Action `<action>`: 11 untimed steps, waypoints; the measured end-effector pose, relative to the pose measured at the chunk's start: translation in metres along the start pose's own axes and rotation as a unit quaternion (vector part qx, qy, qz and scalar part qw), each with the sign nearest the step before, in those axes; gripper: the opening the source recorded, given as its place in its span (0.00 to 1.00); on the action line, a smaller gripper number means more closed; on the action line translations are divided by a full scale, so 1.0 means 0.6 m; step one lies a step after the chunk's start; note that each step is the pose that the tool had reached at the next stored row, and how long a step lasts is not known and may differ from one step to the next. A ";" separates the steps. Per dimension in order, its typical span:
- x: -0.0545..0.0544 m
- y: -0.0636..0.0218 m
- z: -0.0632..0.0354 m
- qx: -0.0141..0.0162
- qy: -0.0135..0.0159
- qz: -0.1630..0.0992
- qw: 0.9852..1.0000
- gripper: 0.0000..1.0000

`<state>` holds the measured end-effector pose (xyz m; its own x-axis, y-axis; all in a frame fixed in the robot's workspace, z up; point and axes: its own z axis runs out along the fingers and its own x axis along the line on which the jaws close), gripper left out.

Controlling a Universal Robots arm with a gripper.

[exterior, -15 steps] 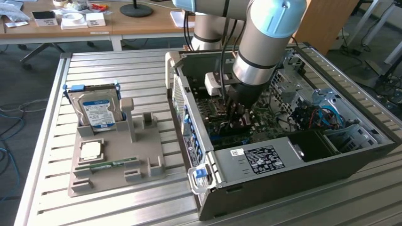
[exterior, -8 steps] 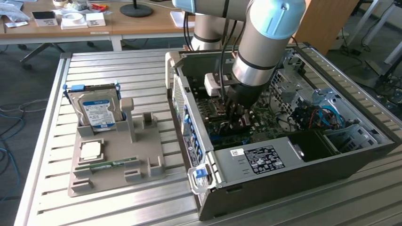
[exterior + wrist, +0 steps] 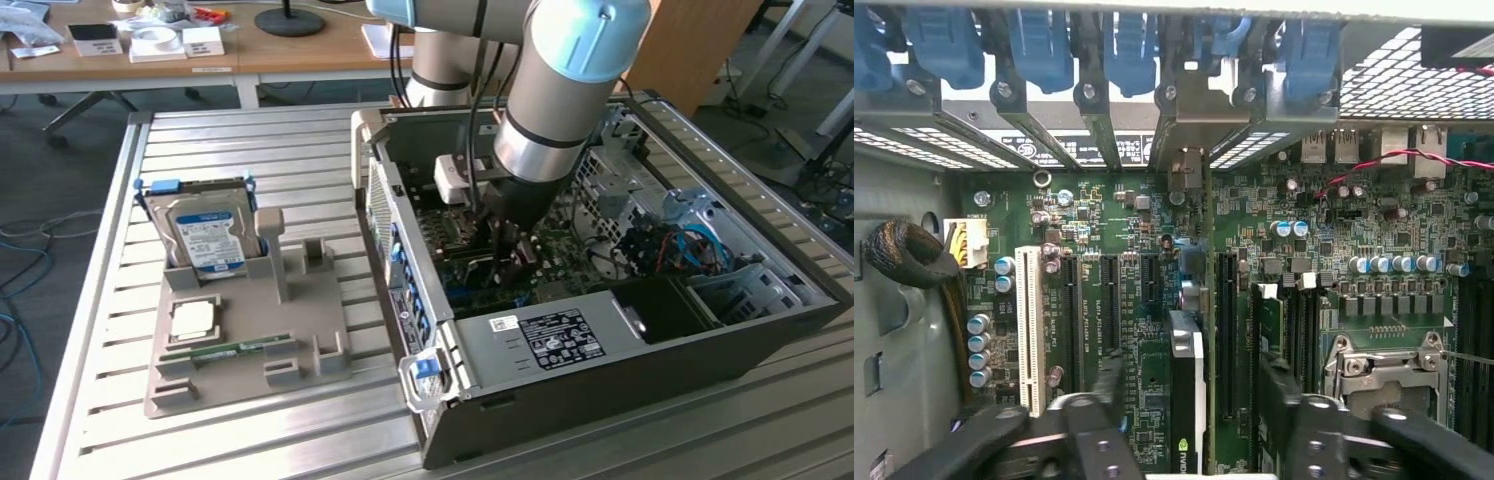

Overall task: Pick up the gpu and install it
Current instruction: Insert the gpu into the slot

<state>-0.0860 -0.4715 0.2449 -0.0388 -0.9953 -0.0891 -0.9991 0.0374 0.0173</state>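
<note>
Lying on its side on the slatted metal table (image 3: 267,140), the open computer case (image 3: 667,370) holds a green motherboard (image 3: 561,260), a grey power supply (image 3: 567,335) with a white label at the near end, and drive cages with blue and red cables toward the exterior view's right. Beside it, toward the exterior view's left, a grey holder tray (image 3: 240,385) carries an upright hard drive (image 3: 207,235) with a blue-white label, a square processor chip (image 3: 194,320) and a narrow green memory stick (image 3: 227,350). Inside the case, the gpu (image 3: 1187,400) stands on edge in a motherboard slot, its long axis running along the slot toward the case's rear brackets (image 3: 1184,100). The pincer (image 3: 1189,425) hangs directly over the card with its black fingers (image 3: 1099,400) spread wide, one on each side of the card and clear of it.
</note>
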 end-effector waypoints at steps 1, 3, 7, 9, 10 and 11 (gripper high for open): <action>0.000 0.000 0.000 0.000 0.000 0.000 1.000 0.63; 0.000 0.000 0.000 0.000 0.000 0.000 1.000 0.69; -0.001 0.000 -0.012 0.000 0.000 0.000 1.000 0.69; -0.002 0.000 -0.024 0.000 0.000 0.000 1.000 0.69; -0.003 0.001 -0.030 0.000 0.000 0.000 1.000 0.69; -0.003 0.001 -0.037 0.000 0.000 0.000 1.000 0.69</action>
<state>-0.0860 -0.4715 0.2673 -0.0389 -0.9953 -0.0890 -0.9991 0.0375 0.0173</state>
